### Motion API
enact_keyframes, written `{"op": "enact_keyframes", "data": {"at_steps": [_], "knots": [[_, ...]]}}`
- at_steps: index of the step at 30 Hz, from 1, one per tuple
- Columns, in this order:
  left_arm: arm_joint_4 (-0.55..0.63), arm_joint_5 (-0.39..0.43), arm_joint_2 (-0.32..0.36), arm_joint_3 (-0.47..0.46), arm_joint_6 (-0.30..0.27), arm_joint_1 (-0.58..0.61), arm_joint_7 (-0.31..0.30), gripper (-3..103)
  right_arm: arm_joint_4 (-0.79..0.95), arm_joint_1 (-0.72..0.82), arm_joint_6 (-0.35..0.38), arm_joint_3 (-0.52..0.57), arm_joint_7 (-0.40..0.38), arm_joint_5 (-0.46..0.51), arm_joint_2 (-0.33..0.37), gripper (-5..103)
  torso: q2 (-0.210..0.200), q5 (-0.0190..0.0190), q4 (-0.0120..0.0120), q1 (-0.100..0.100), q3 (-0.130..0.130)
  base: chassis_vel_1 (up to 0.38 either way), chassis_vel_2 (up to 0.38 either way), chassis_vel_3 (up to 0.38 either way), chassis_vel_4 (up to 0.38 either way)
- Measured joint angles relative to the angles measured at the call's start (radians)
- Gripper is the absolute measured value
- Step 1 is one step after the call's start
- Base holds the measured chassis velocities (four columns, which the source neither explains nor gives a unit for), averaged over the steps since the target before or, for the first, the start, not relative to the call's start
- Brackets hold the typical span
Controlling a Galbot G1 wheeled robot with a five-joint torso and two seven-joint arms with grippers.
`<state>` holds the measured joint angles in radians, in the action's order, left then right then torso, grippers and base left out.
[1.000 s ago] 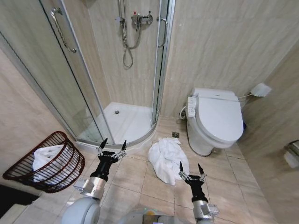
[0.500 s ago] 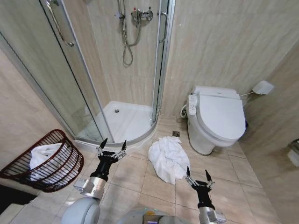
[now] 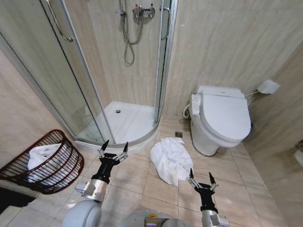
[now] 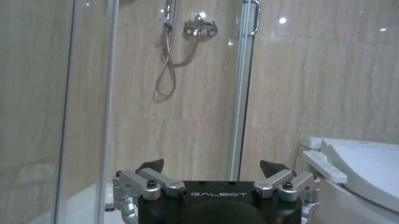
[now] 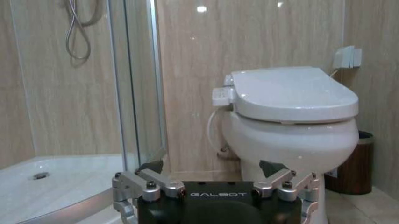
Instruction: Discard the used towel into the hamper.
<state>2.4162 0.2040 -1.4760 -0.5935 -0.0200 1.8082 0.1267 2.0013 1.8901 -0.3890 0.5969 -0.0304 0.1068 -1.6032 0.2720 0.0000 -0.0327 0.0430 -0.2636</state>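
- The right claw (image 3: 200, 178) hovers spread wide just short of the crumpled white towel (image 3: 169, 159) on the floor tiles, probably lined up for a grab.
- The left claw (image 3: 113, 148) is equally wide, empty.
- The hamper (image 3: 45, 161) leans at the left wall, already holding white cloth.

The right gripper (image 3: 200, 176) has dropped toward the lower edge of the head view since a second ago: then it hung close by the lower right fold of the crumpled white towel (image 3: 169, 158) on the floor, now it sits lower in the frame and a little further right, clear of the cloth. Its fingers (image 3: 191, 173) are spread as before. The whole picture has slid slightly, so the camera has moved.
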Motion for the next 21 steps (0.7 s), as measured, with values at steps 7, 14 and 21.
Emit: {"op": "enact_keyframes", "data": {"at_steps": [7,14,21], "knots": [[0.000,0.000,0.000,0.000,0.000,0.000,0.000,100,0.002,0.003,-0.001,0.000,0.001,0.000,-0.002,100,-0.028,0.0000,0.0000,-0.008,0.021,0.000,0.000,0.000,0.000],[0.000,0.000,0.000,0.000,0.000,0.000,0.000,100,0.000,0.004,-0.005,0.003,0.003,0.003,-0.003,100,-0.058,0.0000,0.0000,-0.016,0.041,0.000,0.000,0.000,0.000],[0.000,0.000,0.000,0.000,0.000,0.000,0.000,100,-0.006,0.002,-0.013,0.013,0.028,0.044,-0.001,100,-0.068,0.0000,0.0000,-0.018,0.051,0.000,0.000,0.000,0.000]]}}
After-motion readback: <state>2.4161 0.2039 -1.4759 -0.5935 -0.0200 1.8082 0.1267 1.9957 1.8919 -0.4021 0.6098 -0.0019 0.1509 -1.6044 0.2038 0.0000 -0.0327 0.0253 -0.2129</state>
